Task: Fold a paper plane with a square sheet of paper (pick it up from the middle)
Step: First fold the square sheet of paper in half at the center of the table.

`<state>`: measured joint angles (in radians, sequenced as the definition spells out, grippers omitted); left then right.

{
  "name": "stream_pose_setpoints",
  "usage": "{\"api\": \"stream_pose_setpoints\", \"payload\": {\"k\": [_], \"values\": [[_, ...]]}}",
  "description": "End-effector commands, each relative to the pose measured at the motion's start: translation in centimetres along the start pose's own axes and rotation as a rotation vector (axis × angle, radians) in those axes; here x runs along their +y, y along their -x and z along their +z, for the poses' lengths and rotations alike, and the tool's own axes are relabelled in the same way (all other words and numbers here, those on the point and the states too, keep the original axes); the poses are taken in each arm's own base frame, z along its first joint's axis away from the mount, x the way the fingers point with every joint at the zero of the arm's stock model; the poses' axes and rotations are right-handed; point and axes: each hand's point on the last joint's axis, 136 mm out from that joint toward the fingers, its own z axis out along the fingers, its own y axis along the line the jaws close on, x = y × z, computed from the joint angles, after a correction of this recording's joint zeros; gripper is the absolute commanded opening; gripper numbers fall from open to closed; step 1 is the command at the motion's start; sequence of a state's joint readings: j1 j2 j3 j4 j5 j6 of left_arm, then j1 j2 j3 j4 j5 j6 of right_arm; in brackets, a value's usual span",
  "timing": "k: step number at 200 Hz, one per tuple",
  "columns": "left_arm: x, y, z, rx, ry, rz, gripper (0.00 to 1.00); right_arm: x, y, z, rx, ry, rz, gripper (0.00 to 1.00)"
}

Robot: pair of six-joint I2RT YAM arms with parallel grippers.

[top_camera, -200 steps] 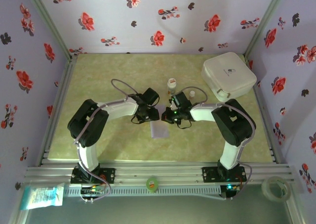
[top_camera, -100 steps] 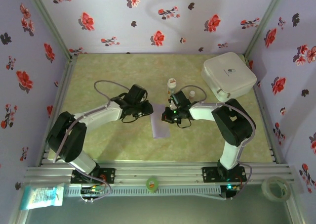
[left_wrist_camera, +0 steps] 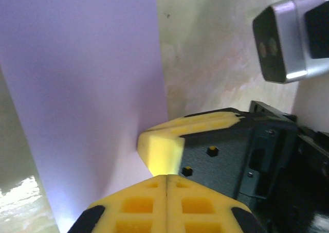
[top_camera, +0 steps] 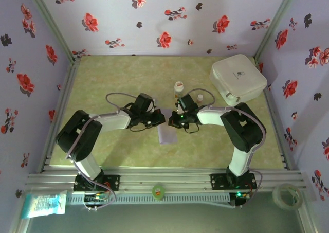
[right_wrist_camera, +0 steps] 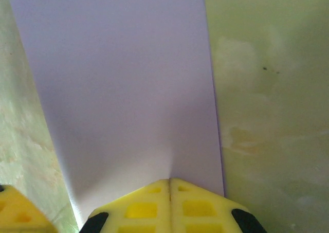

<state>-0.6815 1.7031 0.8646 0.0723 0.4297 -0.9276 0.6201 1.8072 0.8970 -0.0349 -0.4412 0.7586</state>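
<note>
lilac sheet of paper (right_wrist_camera: 123, 89), right hand (right_wrist_camera: 169, 181) clamped on its edge, left hand (left_wrist_camera: 167, 177) closed, moving, raised clear of it

- Place: robot test cell, lab type.
- Walls (top_camera: 154, 17): lilac panels with a red flower print, held in metal corner posts (top_camera: 51, 22).
- Worktop (top_camera: 113, 73): green marbled sheet.
- Aluminium rail (top_camera: 164, 180): near edge; left arm base (top_camera: 92, 181) and right arm base (top_camera: 234, 180) bolted on, cables exposed.

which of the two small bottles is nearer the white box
The plain white bottle on the right; the darker-topped bottle stands farther left of the white box.
</note>
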Motion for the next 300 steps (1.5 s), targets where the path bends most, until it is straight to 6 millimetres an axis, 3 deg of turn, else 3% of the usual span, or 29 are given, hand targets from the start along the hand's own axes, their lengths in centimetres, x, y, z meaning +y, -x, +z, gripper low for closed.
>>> {"api": "stream_pose_setpoints", "payload": {"k": [1,49,74,92,152,187,228,260,282,300], "values": [[2.3,-0.6,0.7,0.020,0.047,0.004,0.00,-3.9,-1.3,0.5,0.036,-0.149,0.053,0.00],[7.6,-2.2,1.4,0.039,0.188,-0.010,0.00,-4.3,-1.6,0.6,0.042,-0.155,0.058,0.00],[9.2,-3.0,1.5,0.052,0.218,-0.017,0.00,-4.7,-2.0,0.7,0.043,-0.169,0.063,0.00],[8.6,-2.7,1.1,0.032,0.197,-0.025,0.00,-5.0,-2.1,0.6,0.043,-0.180,0.064,0.00],[2.1,-1.5,-1.3,0.006,-0.024,-0.078,0.00,-4.8,-1.8,0.2,0.026,-0.183,0.058,0.00],[0.8,-1.9,-0.9,0.028,-0.105,-0.104,0.00,-4.8,-1.8,0.1,0.021,-0.186,0.059,0.00],[2.9,-3.4,0.3,0.073,-0.063,-0.131,0.00,-4.8,-1.8,0.1,0.023,-0.185,0.060,0.00],[5.8,-5.4,1.0,0.136,0.026,-0.140,0.00,-5.0,-1.9,0.2,0.024,-0.190,0.064,0.00],[7.9,-6.3,1.0,0.149,0.099,-0.143,0.00,-5.1,-1.9,0.2,0.023,-0.191,0.067,0.00],[8.4,-6.5,0.6,0.155,0.137,-0.116,0.00,-5.3,-2.0,0.3,0.025,-0.199,0.067,0.00]]}}
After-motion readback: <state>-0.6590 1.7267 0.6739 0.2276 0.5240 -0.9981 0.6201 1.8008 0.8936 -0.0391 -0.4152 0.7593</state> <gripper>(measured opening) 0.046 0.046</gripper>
